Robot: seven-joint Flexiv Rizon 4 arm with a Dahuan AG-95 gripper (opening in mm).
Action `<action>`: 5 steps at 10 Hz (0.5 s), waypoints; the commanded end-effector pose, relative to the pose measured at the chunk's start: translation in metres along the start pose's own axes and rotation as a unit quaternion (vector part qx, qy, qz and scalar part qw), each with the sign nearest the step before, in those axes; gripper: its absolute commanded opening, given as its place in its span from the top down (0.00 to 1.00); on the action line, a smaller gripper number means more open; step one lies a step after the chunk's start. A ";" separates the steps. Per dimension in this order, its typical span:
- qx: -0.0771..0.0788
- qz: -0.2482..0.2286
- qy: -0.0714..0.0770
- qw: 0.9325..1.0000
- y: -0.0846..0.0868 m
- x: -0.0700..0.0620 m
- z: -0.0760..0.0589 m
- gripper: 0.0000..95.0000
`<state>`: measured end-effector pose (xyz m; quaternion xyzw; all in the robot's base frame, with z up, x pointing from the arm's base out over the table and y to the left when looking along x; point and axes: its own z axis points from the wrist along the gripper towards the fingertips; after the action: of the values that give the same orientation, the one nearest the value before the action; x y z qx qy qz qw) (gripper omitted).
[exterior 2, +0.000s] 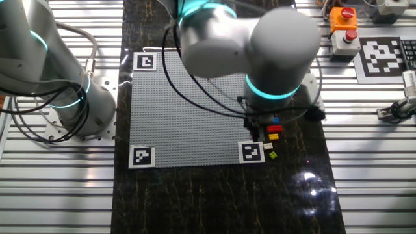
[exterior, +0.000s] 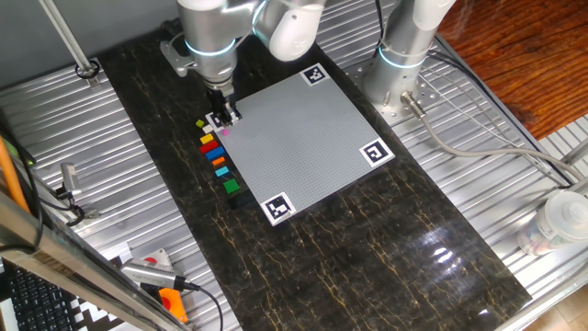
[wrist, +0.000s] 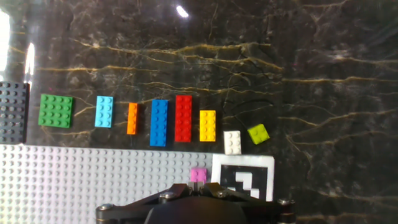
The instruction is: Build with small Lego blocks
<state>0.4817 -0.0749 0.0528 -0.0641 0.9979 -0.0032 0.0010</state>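
Observation:
In the hand view a row of small bricks lies on the dark marble: green [wrist: 56, 111], light blue [wrist: 104, 112], orange [wrist: 132, 118], blue [wrist: 159, 122], red [wrist: 183, 118], yellow [wrist: 207, 125], white [wrist: 232, 142] and lime [wrist: 258, 133]. My gripper [wrist: 198, 185] is shut just above the pink brick [wrist: 198, 175], which sits at the near edge of the grey studded plate [wrist: 93, 174], beside a corner marker [wrist: 245, 175]. In one fixed view the gripper [exterior: 223, 119] stands low at the plate's left corner, next to the brick row [exterior: 217, 156].
A dark grey plate [wrist: 12, 112] lies left of the green brick. A second arm's base [exterior: 404, 55] stands behind the plate [exterior: 303, 138]. Cables and a small silver camera are by the metal slats. A button box [exterior 2: 343, 29] sits at the far right.

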 end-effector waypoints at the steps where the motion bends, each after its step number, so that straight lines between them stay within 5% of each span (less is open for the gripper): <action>1: 0.003 -0.005 0.009 1.000 0.003 0.001 -0.012 1.00; 5: 0.004 -0.017 0.002 1.000 0.007 0.000 -0.015 1.00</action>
<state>0.4805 -0.0684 0.0664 -0.0857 0.9963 -0.0056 0.0026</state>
